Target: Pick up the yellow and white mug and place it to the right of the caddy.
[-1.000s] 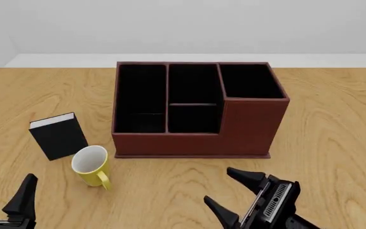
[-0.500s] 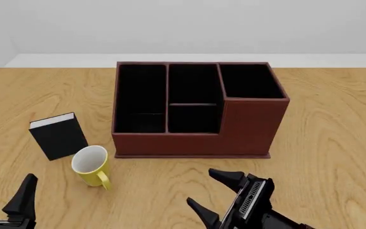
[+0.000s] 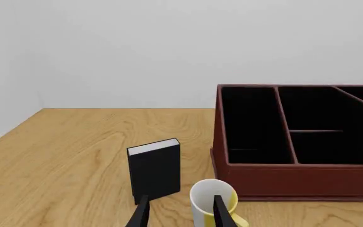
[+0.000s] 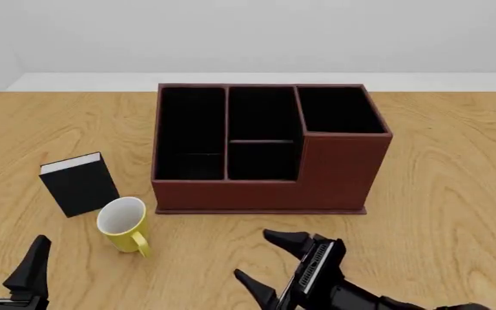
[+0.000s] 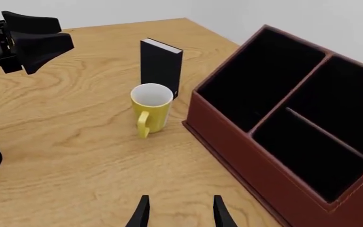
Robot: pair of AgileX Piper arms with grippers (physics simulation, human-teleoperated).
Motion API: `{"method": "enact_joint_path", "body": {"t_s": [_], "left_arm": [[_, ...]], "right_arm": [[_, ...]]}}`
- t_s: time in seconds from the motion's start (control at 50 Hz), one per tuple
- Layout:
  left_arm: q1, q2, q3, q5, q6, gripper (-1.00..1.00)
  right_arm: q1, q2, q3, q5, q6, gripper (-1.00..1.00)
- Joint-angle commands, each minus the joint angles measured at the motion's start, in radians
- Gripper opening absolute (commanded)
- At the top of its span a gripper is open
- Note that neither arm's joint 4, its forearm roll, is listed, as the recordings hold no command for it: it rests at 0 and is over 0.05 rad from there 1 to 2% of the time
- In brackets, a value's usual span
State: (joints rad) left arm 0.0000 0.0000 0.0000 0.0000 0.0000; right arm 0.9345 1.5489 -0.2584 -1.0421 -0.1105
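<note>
Since 1.0 s ago the right pincer has travelled left along the near edge of the desk, from in front of the caddy's tall right section to in front of its middle, closer to the mug. Its fingers are spread apart, grasping nothing. The left pincer has not shifted; it sits at the near left corner, also released and empty. Mug, book and caddy lie as before.

Mug: upright on the desk, just off the caddy's front left corner, apart from the caddy wall. Handle points to the near side, white inside visible. The book stands upright just left of and behind the mug; contact between them cannot be told.

In the right wrist view the mug stands ahead of the open fingers, the book behind it and the caddy alongside. In the left wrist view the mug is partly behind one fingertip.

Desk: light wood with pronounced grain. Plain white wall behind; a pale floor strip shows past the far edge.

No readable writing or brand on any object.
</note>
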Motion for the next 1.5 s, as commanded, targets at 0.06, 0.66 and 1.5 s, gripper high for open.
{"method": "enact_joint_path", "body": {"t_s": [0.06,0.66,1.5], "left_arm": [[0.000,0.000,0.000,0.000,0.000,1.00],[0.000,0.000,0.000,0.000,0.000,1.00],[0.000,0.000,0.000,0.000,0.000,1.00]], "right_arm": [[0.016,0.083,-0.045,-0.023,0.011,1.00],[0.059,0.203,-0.160,0.000,0.028,1.00],[0.116,0.310,-0.309,0.058,0.031,1.00]]}}
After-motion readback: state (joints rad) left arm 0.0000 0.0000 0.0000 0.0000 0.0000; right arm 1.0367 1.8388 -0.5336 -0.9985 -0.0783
